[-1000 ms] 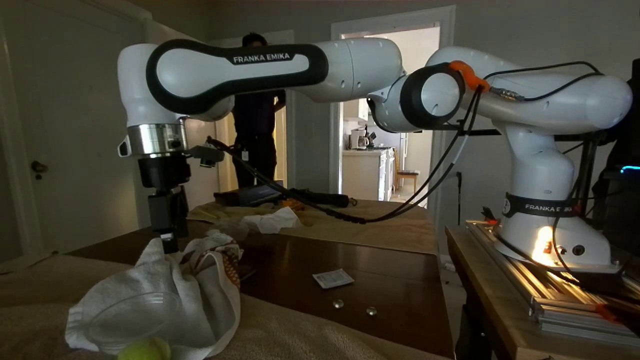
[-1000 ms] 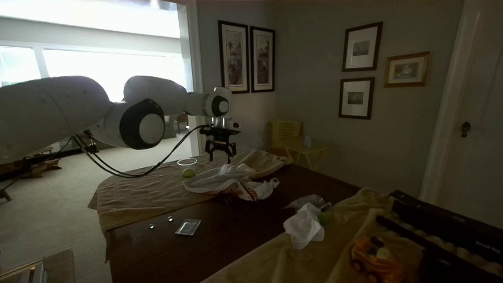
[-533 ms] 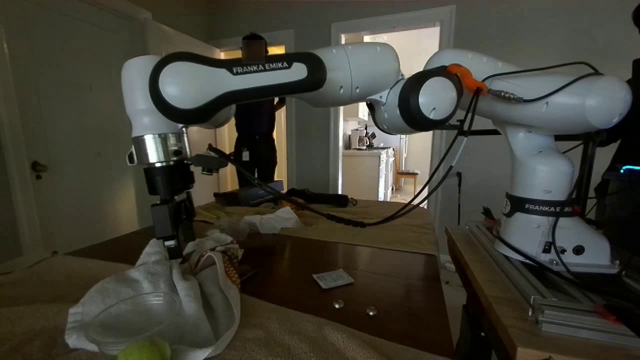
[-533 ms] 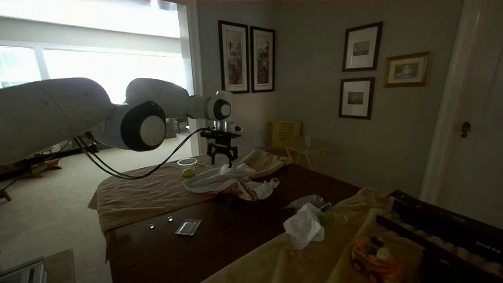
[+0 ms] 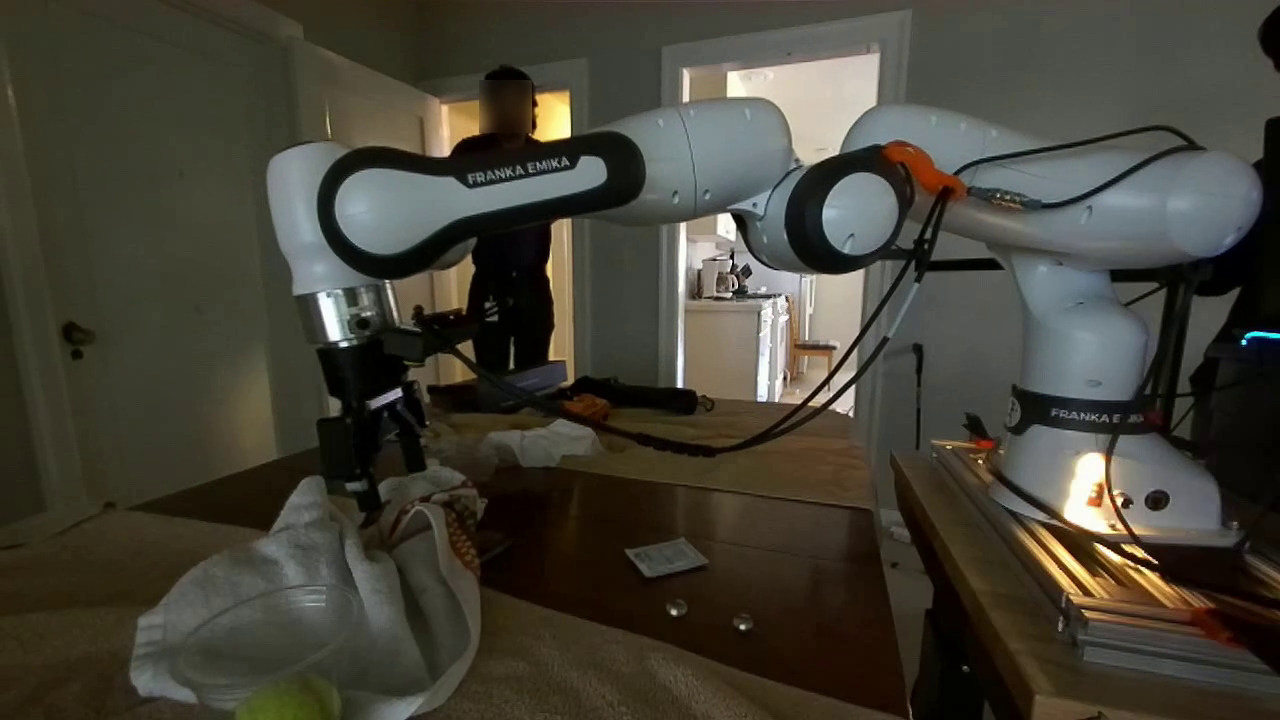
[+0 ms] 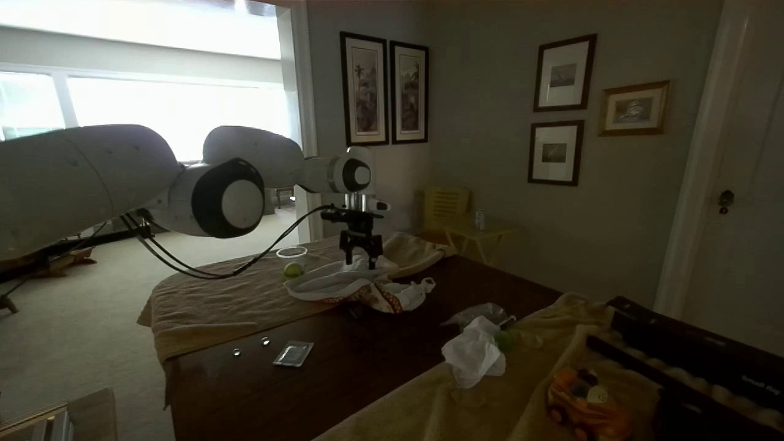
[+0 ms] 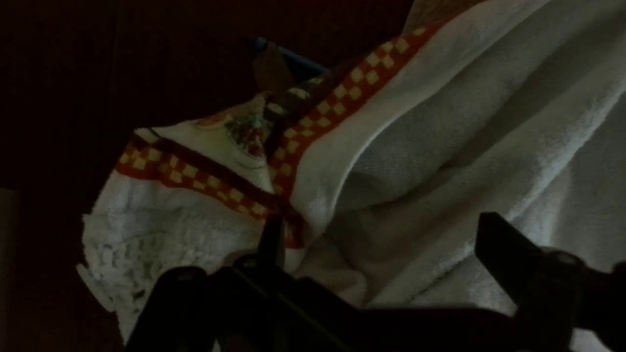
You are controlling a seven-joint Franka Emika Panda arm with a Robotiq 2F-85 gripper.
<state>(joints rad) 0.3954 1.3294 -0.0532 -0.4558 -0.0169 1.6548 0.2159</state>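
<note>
The fingers (image 7: 503, 249) stand wide apart with nothing gripped, pointing down over a crumpled white towel (image 7: 391, 166); whether they touch its folds cannot be told. From under the towel's red-checked border pokes a thin, blue-edged thing (image 7: 301, 61). The towel lies across the edge of a beige blanket (image 6: 226, 306) and partly on the dark counter (image 6: 367, 355). Near it are a clear round container (image 5: 265, 645) and a yellow-green ball (image 6: 293, 270), inside or beside, I cannot tell. A stretch of wood separates the towel from a flat silvery packet (image 5: 666, 558); two shiny rounds (image 5: 676, 607) lie between packet and blanket edge. The arm's cable (image 5: 680, 445) sags beneath it. In an exterior view, a gap parts the counter's edge from the robot's wooden stand (image 5: 1005, 600). Well apart from the fingers, a crumpled white sheet (image 6: 476, 352) lies at the edge of another beige cloth (image 6: 416, 410), with an orange toy car (image 6: 585, 404) and a long dark box (image 6: 698, 361) beyond.
</note>
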